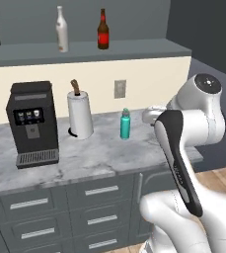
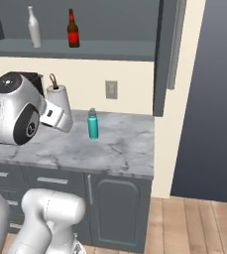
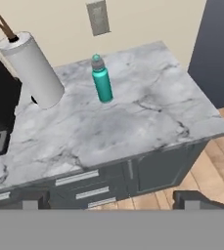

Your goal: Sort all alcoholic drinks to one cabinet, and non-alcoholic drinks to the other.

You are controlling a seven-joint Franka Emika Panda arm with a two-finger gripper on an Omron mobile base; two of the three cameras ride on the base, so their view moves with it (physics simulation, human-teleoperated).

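Note:
Two alcoholic drinks stand upright on the shelf floor of an open overhead cabinet (image 1: 144,49): a pale cream bottle (image 1: 61,29) (image 2: 34,27) and, to its right, a dark brown bottle with a red label (image 1: 103,30) (image 2: 73,30). A teal bottle with a grey cap (image 1: 126,124) (image 2: 92,124) (image 3: 101,79) stands upright on the marble counter (image 3: 133,122) below, near the wall outlet. My gripper (image 3: 113,201) hovers above and in front of the counter edge, well back from the teal bottle. It is open wide, with nothing between its fingers.
A white paper-towel roll (image 1: 80,114) (image 3: 33,68) stands left of the teal bottle, and a black coffee machine (image 1: 32,123) further left. Grey drawers (image 1: 99,197) run under the counter. The cabinet's open door (image 2: 164,54) juts out at the right, beside a dark tall panel (image 2: 214,99).

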